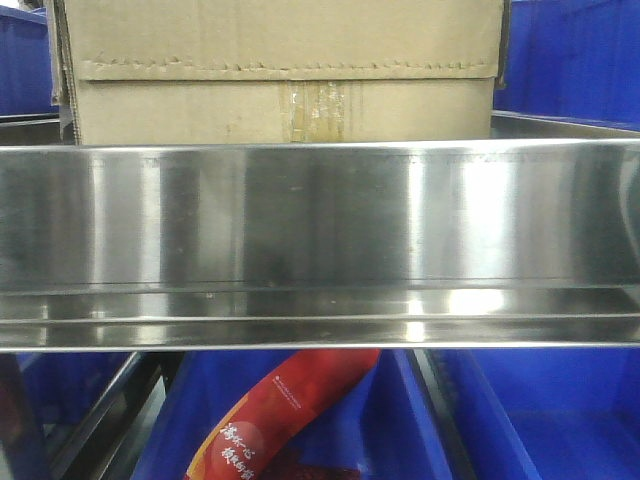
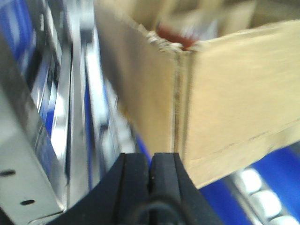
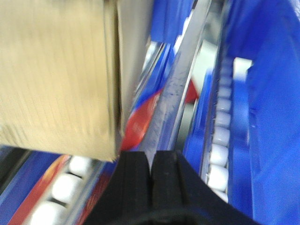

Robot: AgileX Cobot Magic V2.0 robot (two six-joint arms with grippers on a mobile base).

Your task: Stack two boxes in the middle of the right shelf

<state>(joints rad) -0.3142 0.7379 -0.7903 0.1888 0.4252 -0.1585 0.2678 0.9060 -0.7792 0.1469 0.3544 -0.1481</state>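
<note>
A brown cardboard box (image 1: 285, 75) sits on the steel shelf (image 1: 320, 215), right behind the tall shiny front lip, with its jagged flap edge and a strip of clear tape facing near. Only its lower front shows in the front view, so whether a second box lies stacked on or under it cannot be told; the task may be partly done.

The left tool (image 2: 151, 176) has its two black pads pressed together with nothing between them, just below the box's left near corner (image 2: 180, 93), apart from the cardboard. The right tool (image 3: 152, 176) is likewise closed and empty, beneath the box's right near corner (image 3: 61, 75). My guess is that the arms flank the box at its corners to steady or push it rather than pinch it.

Both wrist views are blurred. White rollers (image 3: 220, 140) run along the rack, which should let a box slide easily. Blue bins (image 1: 575, 60) stand on either side and below, and a red packet (image 1: 285, 410) lies in a lower bin. The front lip blocks any low approach.
</note>
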